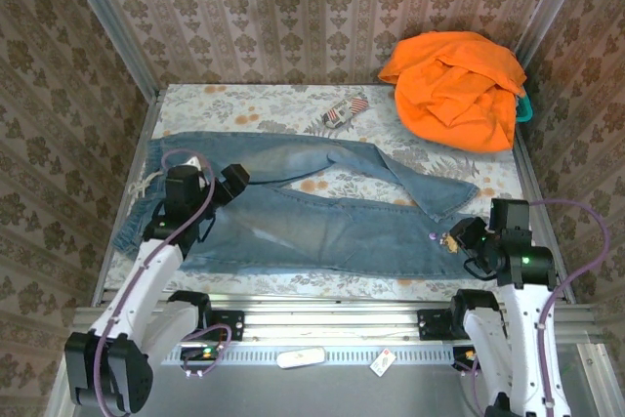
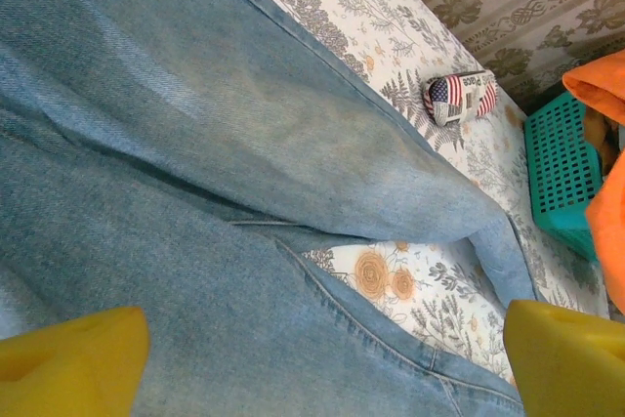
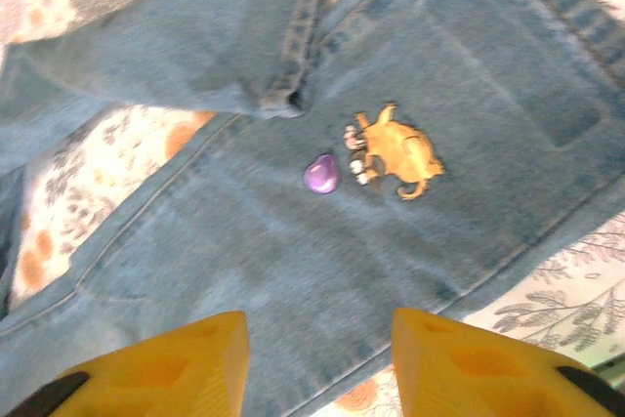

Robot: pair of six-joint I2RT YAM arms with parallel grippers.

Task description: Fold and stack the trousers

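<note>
1. A floral-covered table sat between patterned wallpapered walls.
2. The trousers lay spread flat across its near half, legs pointing right.
3. An orange garment was heaped at the far right corner.
4. The left claw hung released, pads wide apart, over the denim.
5. The right claw, pads parted and holding nothing, hovered over an embroidered patch.
6. A flag-printed pouch lay beyond the trousers.

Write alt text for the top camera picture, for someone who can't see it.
Light blue jeans lie flat on a floral-print table, legs pointing right. The left gripper is over their left part; the right gripper is by the near leg's end. An orange garment is heaped at the far right.
</note>
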